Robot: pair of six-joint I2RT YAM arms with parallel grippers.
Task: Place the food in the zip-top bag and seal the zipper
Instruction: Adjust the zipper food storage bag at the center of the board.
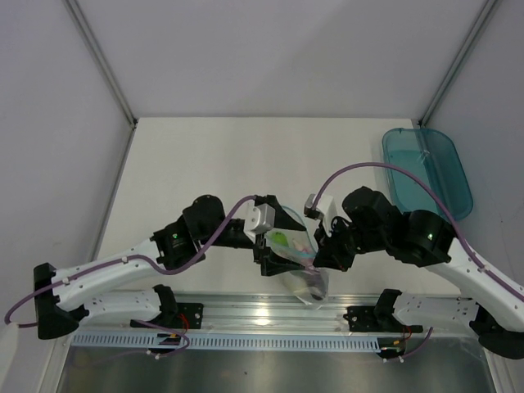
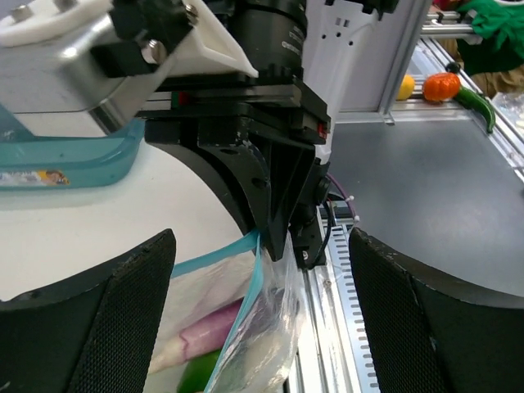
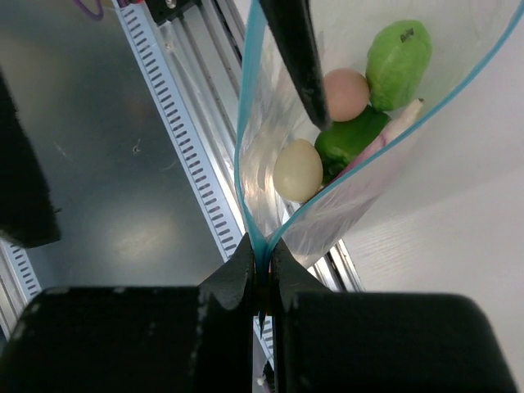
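Note:
The clear zip-top bag (image 1: 303,277) hangs between my two grippers at the table's front edge. My right gripper (image 3: 262,264) is shut on the end of the teal zipper (image 3: 246,164), where the two strips meet. Beyond that point the mouth gapes open. Inside lie the whitish egg (image 3: 297,169), pink ball (image 3: 345,92), light green vegetable (image 3: 399,64), green pepper (image 3: 348,141) and a purple piece (image 2: 214,332). My left gripper (image 2: 262,327) is open. It straddles the bag's near lip, with one of its fingers (image 3: 299,57) over the mouth.
A teal translucent tray (image 1: 426,168) stands at the back right and shows in the left wrist view (image 2: 65,160). A slotted aluminium rail (image 1: 270,315) runs along the front edge under the bag. Toy vegetables (image 2: 446,86) lie off the table.

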